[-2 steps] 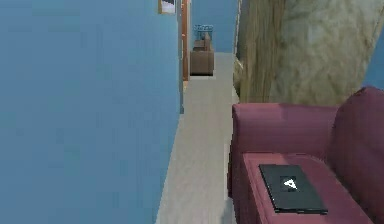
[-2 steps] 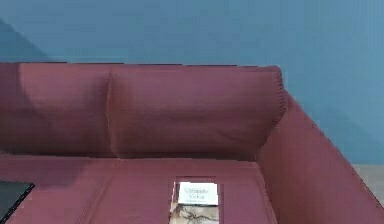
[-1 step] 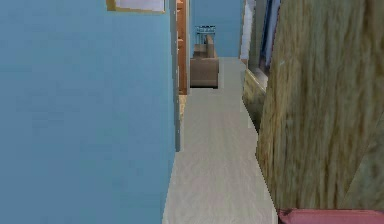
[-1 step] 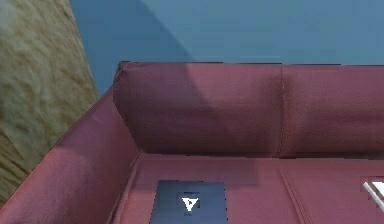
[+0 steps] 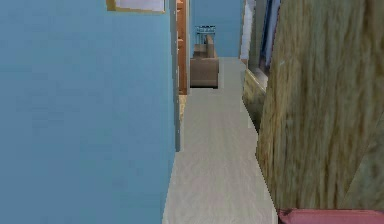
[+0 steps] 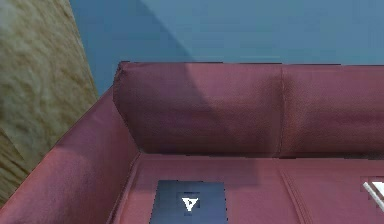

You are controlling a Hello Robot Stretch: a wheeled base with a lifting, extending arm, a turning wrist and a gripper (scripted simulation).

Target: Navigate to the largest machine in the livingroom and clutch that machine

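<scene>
No machine made out for certain; likeliest candidate a dark slab (image 6: 190, 203), flat on the seat of the sofa (image 6: 200, 110) at bottom centre of the arm side view, pale mark on top, perhaps a closed laptop; a judgement, not a sighting. Second candidate at the forward view's upper middle: a bluish thing (image 5: 206, 40) atop a brown box (image 5: 204, 72) at the lane's far end, too small to name; too early to rank either as the largest. Right of the slab, at the bottom right edge, a pale thing (image 6: 374, 190) cut off by the frame. Behind the sofa, blue wall (image 6: 250, 30); at that view's left, a rough tan panel (image 6: 35, 100).

Step in hand, by judgement: navigating, search not yet ended. To do it well: keep to the middle of the pale floor (image 5: 215, 150), a narrow lane between the near wall (image 5: 80, 110) at left and the panel at right; drive slowly; turn in small amounts; mind the red sofa corner at bottom right; if choosing the slab, stop with it just right of the arm side view's middle before reaching. Fingers' stance, and any hold on a thing: cannot tell.
</scene>
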